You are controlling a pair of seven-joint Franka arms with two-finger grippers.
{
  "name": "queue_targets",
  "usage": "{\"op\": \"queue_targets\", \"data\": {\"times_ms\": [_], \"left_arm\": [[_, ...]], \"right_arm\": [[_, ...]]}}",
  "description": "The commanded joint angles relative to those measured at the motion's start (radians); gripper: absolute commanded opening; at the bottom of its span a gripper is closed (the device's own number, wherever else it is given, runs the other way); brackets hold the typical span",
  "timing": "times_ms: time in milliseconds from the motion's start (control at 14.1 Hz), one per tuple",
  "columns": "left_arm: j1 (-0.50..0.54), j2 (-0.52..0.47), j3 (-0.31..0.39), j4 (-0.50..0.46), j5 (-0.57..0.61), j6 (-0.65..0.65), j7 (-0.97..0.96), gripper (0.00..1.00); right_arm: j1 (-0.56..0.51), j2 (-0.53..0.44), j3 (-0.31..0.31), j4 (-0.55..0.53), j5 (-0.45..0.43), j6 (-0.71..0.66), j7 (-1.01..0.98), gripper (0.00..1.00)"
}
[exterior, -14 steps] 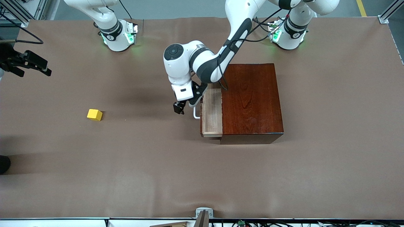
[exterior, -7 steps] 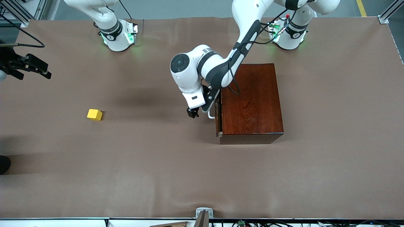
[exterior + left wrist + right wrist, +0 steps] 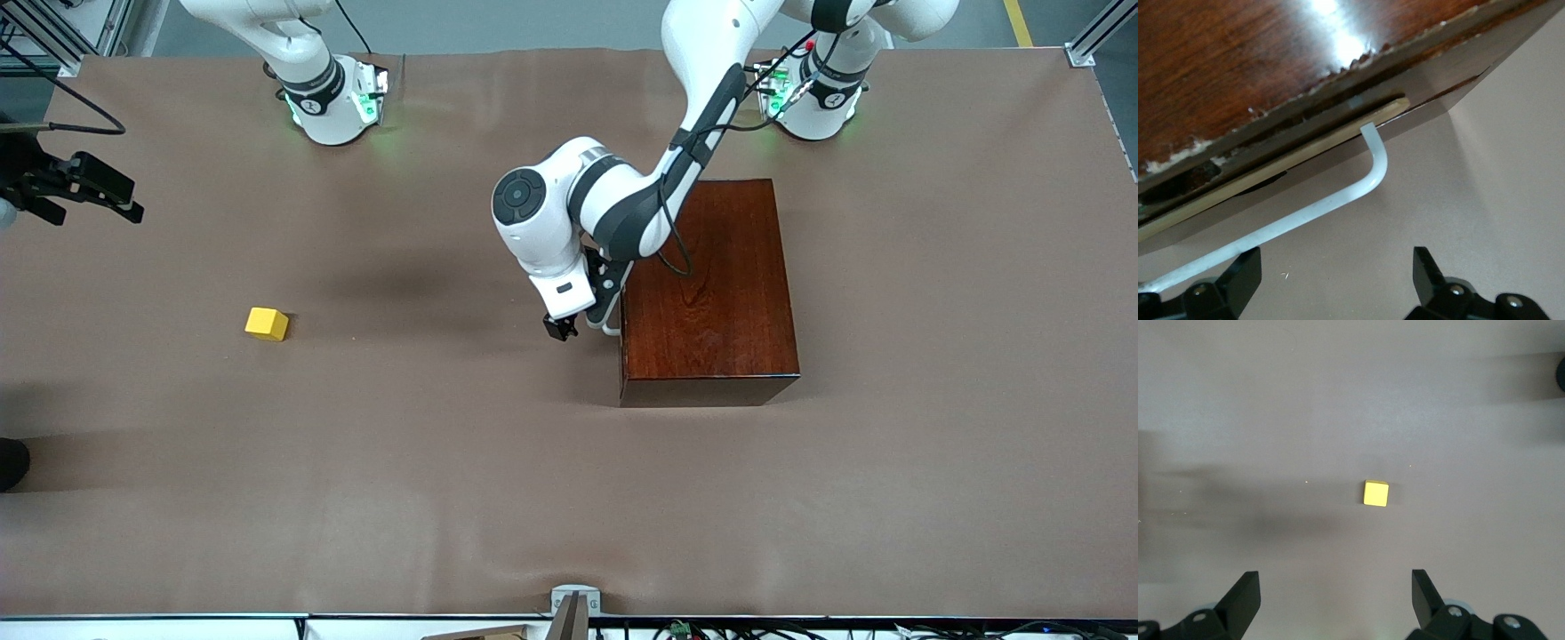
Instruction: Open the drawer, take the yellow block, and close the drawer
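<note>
Reaching down from its base at the top of the front view, the left arm holds the left gripper [image 3: 578, 327] right at the white handle [image 3: 610, 325] of the drawer [image 3: 1271, 170], at about nine o'clock from the wooden box [image 3: 707, 289]. Its fingers [image 3: 1238, 280] stand apart, both on the outer side of the handle bar [image 3: 1338, 200] without clamping it. The drawer sits pushed into the box, only a thin pale edge showing under the dark top. The yellow block [image 3: 267, 324] rests on the brown table [image 3: 444, 462], well apart from the box toward the right arm's end, at nine o'clock from the handle. The right gripper [image 3: 84, 191] waits high over that end of the table, its fingers [image 3: 1241, 593] spread wide and empty, with the yellow block [image 3: 1375, 493] on the table below them.
</note>
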Motion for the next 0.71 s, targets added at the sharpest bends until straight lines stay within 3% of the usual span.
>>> {"op": "queue_targets", "data": {"times_ms": [0,284,497,639], "left_arm": [[0.019,-0.02,0.003,-0.008,0.031,-0.027,0.024,1.0],[0.015,-0.033,-0.01,0.008,0.02,-0.026,0.047,1.0],[0.021,-0.174,-0.006,0.005,0.014,-0.021,0.168,1.0],[0.08,-0.266,-0.004,-0.009,0.008,-0.039,0.306,1.0]], "right_arm": [[-0.007,-0.01,0.003,-0.009,-0.015,-0.002,-0.004,1.0],[-0.006,-0.01,0.003,-0.011,-0.015,-0.002,0.0,1.0],[-0.007,-0.01,0.003,-0.011,-0.015,-0.002,0.003,1.0],[-0.007,-0.01,0.003,-0.011,-0.015,-0.002,0.003,1.0]]}}
